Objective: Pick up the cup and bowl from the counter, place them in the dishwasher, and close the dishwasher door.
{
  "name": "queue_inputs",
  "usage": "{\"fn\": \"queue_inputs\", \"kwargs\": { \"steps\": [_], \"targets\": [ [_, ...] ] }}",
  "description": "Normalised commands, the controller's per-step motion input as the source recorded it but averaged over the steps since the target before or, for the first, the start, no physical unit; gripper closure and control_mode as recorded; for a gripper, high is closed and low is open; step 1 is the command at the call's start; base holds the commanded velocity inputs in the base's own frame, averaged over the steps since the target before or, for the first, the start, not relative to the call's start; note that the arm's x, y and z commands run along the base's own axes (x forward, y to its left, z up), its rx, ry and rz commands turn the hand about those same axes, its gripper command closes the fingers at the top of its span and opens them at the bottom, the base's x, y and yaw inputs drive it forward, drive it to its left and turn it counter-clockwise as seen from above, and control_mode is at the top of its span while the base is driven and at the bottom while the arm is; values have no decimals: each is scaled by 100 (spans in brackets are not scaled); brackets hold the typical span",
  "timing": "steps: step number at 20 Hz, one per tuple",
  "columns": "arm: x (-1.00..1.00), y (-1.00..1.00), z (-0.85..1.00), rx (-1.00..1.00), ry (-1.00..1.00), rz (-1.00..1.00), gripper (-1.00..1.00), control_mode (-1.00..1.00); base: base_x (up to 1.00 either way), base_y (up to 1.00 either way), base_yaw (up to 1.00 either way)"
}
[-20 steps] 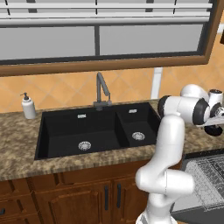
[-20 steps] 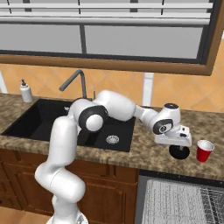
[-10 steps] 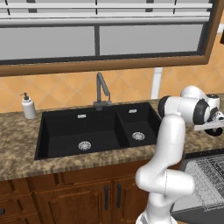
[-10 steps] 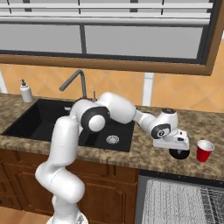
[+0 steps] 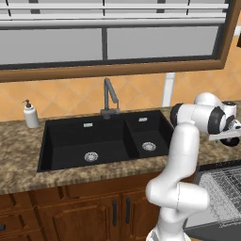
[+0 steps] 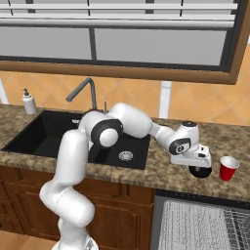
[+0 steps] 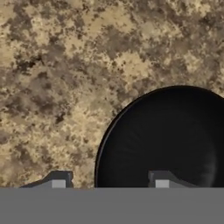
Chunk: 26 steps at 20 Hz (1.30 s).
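A black bowl (image 7: pixel 175 135) sits upright on the brown speckled counter (image 7: pixel 65 65), right of the sink. My gripper (image 7: pixel 110 179) is down at its left rim, one fingertip (image 7: pixel 59 178) outside the bowl and the other (image 7: pixel 162 180) over its inside. The jaws stand apart, with a gap still showing on the outer side of the rim. From the right base view the hand (image 6: pixel 194 157) covers only the back part of the bowl (image 6: pixel 200 172). The red cup (image 6: pixel 227 168) stands just right of it. The dishwasher (image 6: pixel 195 224) is open below the counter edge.
The black double sink (image 5: pixel 103 139) with its faucet (image 5: pixel 109 96) lies left of the arm. A white soap bottle (image 5: pixel 30 115) stands at the far left by the wall. The light grey wire rack (image 5: pixel 226 188) sticks out under the hand. Brown cabinets (image 5: pixel 94 212) run below.
The hand has sunk a little onto the bowl's rim and the fingers have come closer together. Bowl and cup have not moved.
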Motion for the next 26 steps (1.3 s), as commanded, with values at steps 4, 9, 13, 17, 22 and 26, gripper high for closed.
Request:
{"fn": "queue_inputs", "kwargs": {
  "steps": [4, 9, 13, 17, 22, 26],
  "targets": [
    [-2, 0, 0, 0, 0, 0, 100, -100, 0, 0, 0],
    [-81, 5, 15, 0, -14, 5, 100, -100, 0, 0, 0],
    [-100, 48, 61, 0, -18, 15, 100, -100, 0, 0, 0],
    [-100, 3, 14, 18, -6, 19, 100, -100, 0, 0, 0],
    [-100, -27, 0, 30, -1, 29, 100, -100, 0, 0, 0],
    [-100, -36, 2, 35, -7, 36, 100, -100, 0, 0, 0]
  ]
}}
